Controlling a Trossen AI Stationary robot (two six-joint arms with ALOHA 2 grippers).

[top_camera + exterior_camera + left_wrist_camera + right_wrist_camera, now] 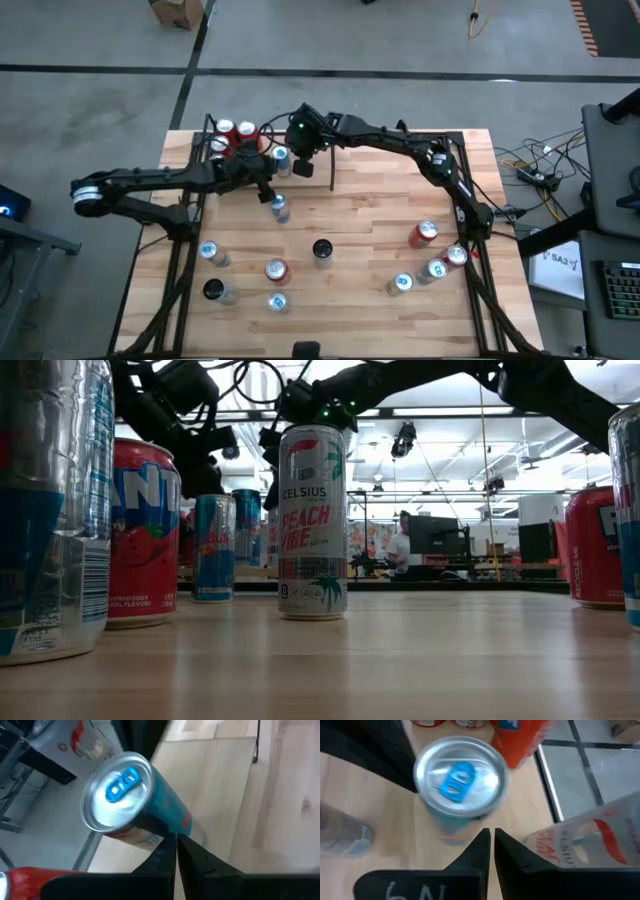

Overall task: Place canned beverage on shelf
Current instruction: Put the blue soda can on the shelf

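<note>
A blue can with a blue tab (281, 157) (125, 795) (460, 780) stands upright on the wood at the table's far left. It is beside the shelf (207, 132), a thin black frame where at least three red cans (236, 130) stand. My left gripper (268, 178) (176, 845) is shut. Its tips are near the height of the blue can's top, on the near-left. My right gripper (298, 158) (490, 837) is shut and hangs above the can's right side. My left gripper's shut fingertips (172, 840) stand near the height of the blue can's top, coming slanting down from the table's left. I cannot tell whether they touch it. My right gripper's tips show in front of the can's wall (470, 827). Touch cannot be told there either.
Another blue-topped can (279, 208) stands just near of my left gripper. Several cans are scattered over the near half, among them a white Celsius can (312, 520) and a red one (423, 234). A thin black rod (330, 170) lies right of the blue can.
</note>
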